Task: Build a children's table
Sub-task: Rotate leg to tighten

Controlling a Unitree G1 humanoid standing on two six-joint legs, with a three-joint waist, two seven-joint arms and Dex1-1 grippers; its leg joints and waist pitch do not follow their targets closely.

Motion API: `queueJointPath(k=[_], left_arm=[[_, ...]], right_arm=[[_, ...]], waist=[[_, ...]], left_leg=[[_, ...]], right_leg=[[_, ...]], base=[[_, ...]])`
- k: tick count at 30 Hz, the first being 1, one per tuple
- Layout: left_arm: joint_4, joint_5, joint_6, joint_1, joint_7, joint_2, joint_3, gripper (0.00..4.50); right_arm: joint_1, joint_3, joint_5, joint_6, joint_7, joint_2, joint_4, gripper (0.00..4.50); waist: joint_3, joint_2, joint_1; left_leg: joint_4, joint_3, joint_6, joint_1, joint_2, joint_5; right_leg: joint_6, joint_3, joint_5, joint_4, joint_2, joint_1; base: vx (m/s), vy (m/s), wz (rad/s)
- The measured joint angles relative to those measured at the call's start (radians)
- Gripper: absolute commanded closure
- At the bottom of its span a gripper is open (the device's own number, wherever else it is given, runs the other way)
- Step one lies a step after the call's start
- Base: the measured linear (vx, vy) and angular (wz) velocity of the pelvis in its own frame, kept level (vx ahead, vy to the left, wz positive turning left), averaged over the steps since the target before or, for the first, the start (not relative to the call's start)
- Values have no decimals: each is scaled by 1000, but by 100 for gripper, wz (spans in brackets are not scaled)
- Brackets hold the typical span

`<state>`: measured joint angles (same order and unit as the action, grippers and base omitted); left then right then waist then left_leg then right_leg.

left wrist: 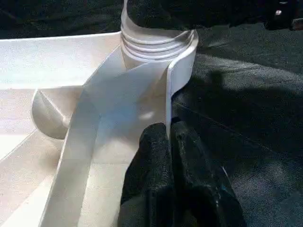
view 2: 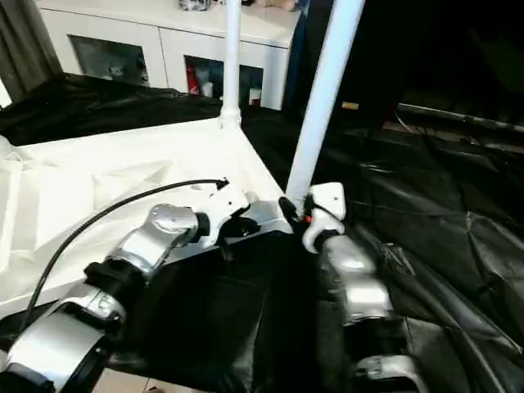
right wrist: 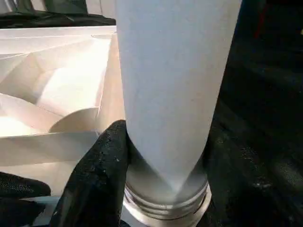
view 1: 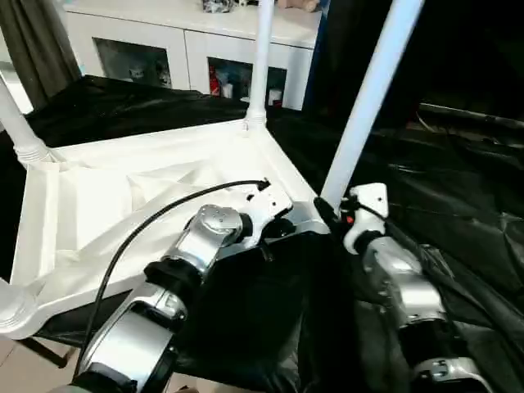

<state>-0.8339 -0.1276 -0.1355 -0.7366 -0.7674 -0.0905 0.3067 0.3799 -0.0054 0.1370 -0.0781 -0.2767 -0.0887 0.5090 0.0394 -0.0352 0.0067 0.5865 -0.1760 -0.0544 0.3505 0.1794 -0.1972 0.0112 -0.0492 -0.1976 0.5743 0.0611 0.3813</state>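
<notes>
A: What's nearest, at the fingers?

B: The left gripper (left wrist: 169,142) has its two black fingers pinched together on the thin raised rim of the white plastic rectangular tabletop (view 1: 123,205), which lies upside down on the black-draped work table (view 1: 458,188). The rim runs on from those fingertips to a rounded corner socket (left wrist: 151,45).

A: And the other one?

B: The right gripper (view 1: 332,214) stands about half open around the base of a long white tube leg (view 1: 368,98). One black finger (right wrist: 102,175) presses each side of it; the leg's ribbed end sits in the corner socket just below the fingers.

A: Farther out?

B: Beyond both grippers a second white leg (view 1: 261,57) stands upright in the far corner, and a third leg (view 1: 16,123) stands at the left corner. A white cabinet (view 1: 188,41) is behind.
</notes>
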Motion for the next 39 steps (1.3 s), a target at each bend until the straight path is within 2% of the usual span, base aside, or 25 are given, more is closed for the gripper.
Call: queueJointPath(k=[4, 6, 11, 15, 18, 24, 29, 31, 39], left_arm=[[-3, -2, 22, -3, -9, 0, 2, 450], [-3, -1, 27, -5, -24, -4, 4, 450], [6, 16, 57, -4, -124, -44, 6, 450], [38, 39, 86, 13, -233, -95, 6, 450], [67, 59, 110, 28, -314, -130, 6, 450], [137, 93, 110, 62, -467, -185, 21, 450], [146, 94, 110, 68, -498, -193, 24, 450], [151, 95, 109, 72, -505, -195, 24, 450], [160, 94, 102, 78, -515, -194, 25, 450]], right_arm=[[-9, 4, -7, -63, 3, -6, -56, 167], [-15, 12, -13, -82, -29, -28, -78, 167], [-40, 35, 29, -114, -245, -150, -135, 167], [-69, 52, 82, -146, -450, -270, -199, 167], [-73, 58, 107, -161, -561, -318, -221, 167], [-78, 94, 143, -183, -698, -356, -255, 167], [-80, 100, 158, -197, -734, -358, -271, 167], [-86, 100, 169, -201, -740, -358, -273, 201], [-99, 98, 171, -217, -750, -373, -294, 244]], waist=[[0, 0, -1], [0, 0, 0], [0, 1, 1], [2, 3, 20], [3, 5, 23], [4, 6, 30], [4, 6, 37], [4, 6, 38], [4, 6, 45]], left_leg=[[1, 0, 0, 7, -4, 0], [1, -1, 0, 7, -5, 0], [-1, -2, 1, 7, -4, 0], [-10, -2, 1, 6, -2, 0], [-12, -2, 5, 8, 2, 3], [-11, -6, 6, 13, 2, 4], [-6, -8, 7, 15, 2, 3], [-5, -8, 6, 15, 2, 3], [1, -8, 1, 15, 4, 1]], right_leg=[[1, 5, 0, -1, 2, -1], [1, 7, 1, 0, 2, -1], [0, 6, 12, 3, 2, 1], [-2, 4, 17, 4, 0, 2], [-1, 3, 13, 5, -3, 6], [3, 4, 11, 6, -2, 11], [3, 4, 11, 9, -1, 12], [3, 4, 11, 11, -1, 13], [2, 5, 11, 21, -1, 15]], base=[[0, 0, 0], [0, 0, 0], [0, 0, 0], [41, -25, 3], [17, -10, -1], [0, 0, 0], [0, 0, 0], [0, 0, 0], [0, 0, 0]])
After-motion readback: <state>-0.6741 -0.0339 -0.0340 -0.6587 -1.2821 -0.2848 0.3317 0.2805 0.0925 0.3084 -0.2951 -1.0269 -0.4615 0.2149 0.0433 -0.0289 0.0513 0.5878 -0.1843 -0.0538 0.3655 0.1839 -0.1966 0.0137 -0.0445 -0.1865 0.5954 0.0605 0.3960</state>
